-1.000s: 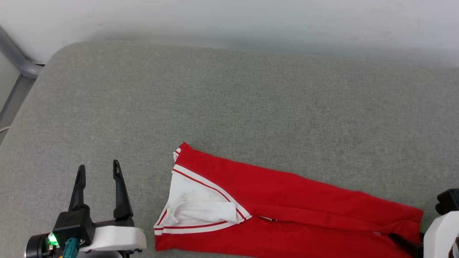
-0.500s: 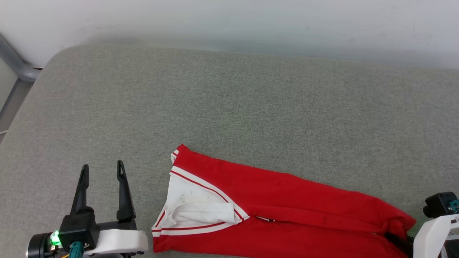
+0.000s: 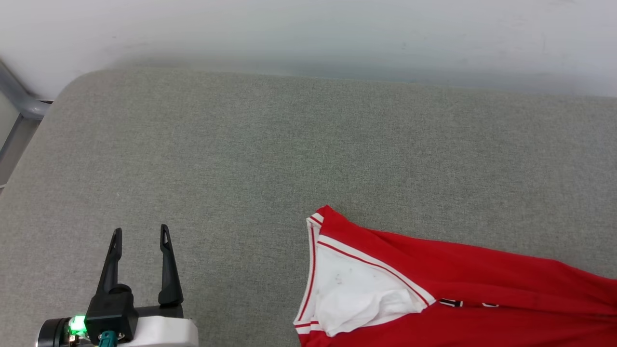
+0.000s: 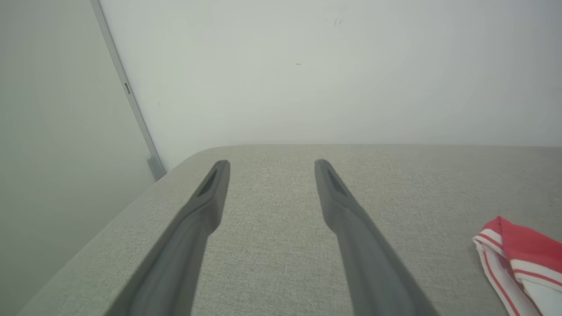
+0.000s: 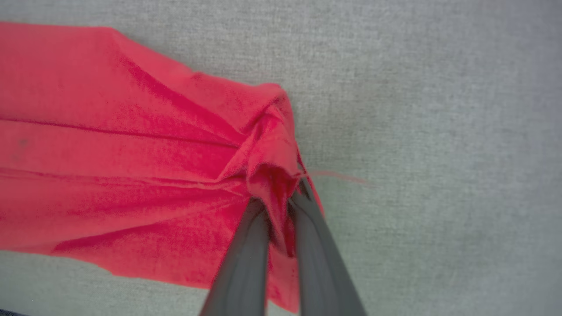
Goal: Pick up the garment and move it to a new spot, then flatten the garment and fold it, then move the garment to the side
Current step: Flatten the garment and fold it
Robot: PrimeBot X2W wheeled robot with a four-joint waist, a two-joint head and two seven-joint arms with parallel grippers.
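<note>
Lower middle of the right wrist view: the right gripper (image 5: 281, 202) is pinched tight on a small bunch of red cloth at one end of the garment (image 5: 131, 153); a loose thread (image 5: 338, 177) trails just beside the fingers. The hold looks thin, so I judge the cloth could slide free under a pull; the thread could snag.

Lower right of the head view: the garment lies on the cushion (image 3: 241, 144), white sleeve and striped trim toward the frame's middle, the red body running off the right and bottom edges. Held by one end only, it would likely trail across the cushion's rough weave, and the drag could crumple it or open its folds.

Lower left: the left gripper (image 3: 140, 229) stands wide open and empty, well apart from the garment, so it gives no support. The pale wall (image 3: 289, 29) lies beyond at the top.

Writing: a sliver of black, white-edged lettering (image 3: 450, 303) peeks below the trim, too little to read; no brand or label can be made out.
</note>
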